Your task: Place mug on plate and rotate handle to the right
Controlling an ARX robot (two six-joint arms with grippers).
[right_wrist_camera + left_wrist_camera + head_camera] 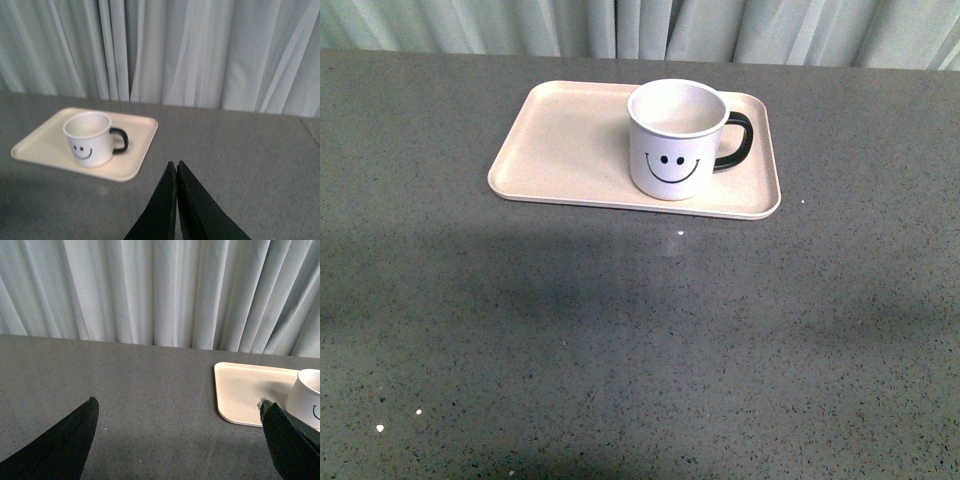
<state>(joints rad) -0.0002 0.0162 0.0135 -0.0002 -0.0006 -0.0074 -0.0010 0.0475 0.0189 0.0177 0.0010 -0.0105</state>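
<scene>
The white mug (673, 140) with a black smiley face stands upright on the right half of the pale pink plate (560, 150). Its black handle (736, 140) sticks out to the right. Neither arm shows in the front view. In the left wrist view my left gripper (177, 407) is open and empty above bare table, with the plate (245, 390) and the mug's edge (305, 397) beside one finger. In the right wrist view my right gripper (176, 165) is shut and empty, apart from the mug (90, 139), its handle (120, 140) and the plate (135, 145).
The grey speckled table (640, 340) spreads wide around the plate. A pale pleated curtain (640, 25) hangs along the far edge of the table.
</scene>
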